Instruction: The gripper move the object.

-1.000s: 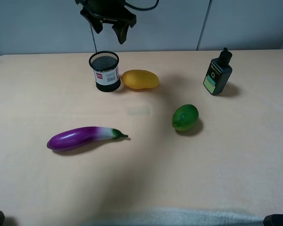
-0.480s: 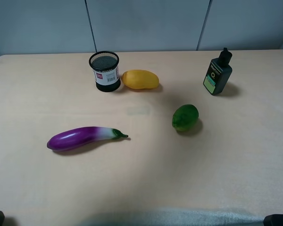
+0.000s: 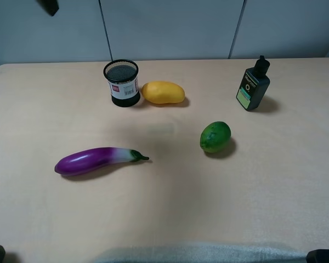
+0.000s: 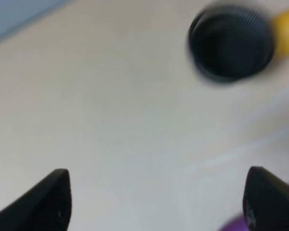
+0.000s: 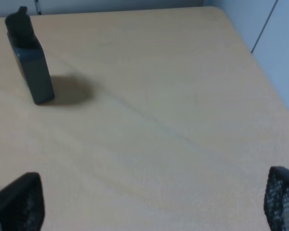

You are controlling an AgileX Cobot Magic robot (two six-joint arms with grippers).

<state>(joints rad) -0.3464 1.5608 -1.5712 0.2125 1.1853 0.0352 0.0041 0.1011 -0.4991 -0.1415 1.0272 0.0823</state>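
The black wire-mesh pen cup [image 3: 121, 83] with its white label stands upright at the back left of the table, right beside a yellow mango [image 3: 163, 92]. In the exterior view only a dark bit of my left arm [image 3: 48, 6] shows, at the top left edge, far from the cup. The blurred left wrist view shows the cup [image 4: 229, 43] from above, well away from my left gripper [image 4: 159, 202], which is open and empty. My right gripper [image 5: 149, 207] is open and empty over bare table, apart from the dark bottle [image 5: 29, 57].
A dark green-labelled bottle [image 3: 253, 85] stands at the back right. A green lime [image 3: 215, 137] lies right of centre. A purple eggplant [image 3: 96, 160] lies at the front left, and its edge [image 4: 236, 224] shows in the left wrist view.
My left gripper, above the pen cup a second ago, rose out of view and now shows only as a dark bit at the top left. The cup has not moved.
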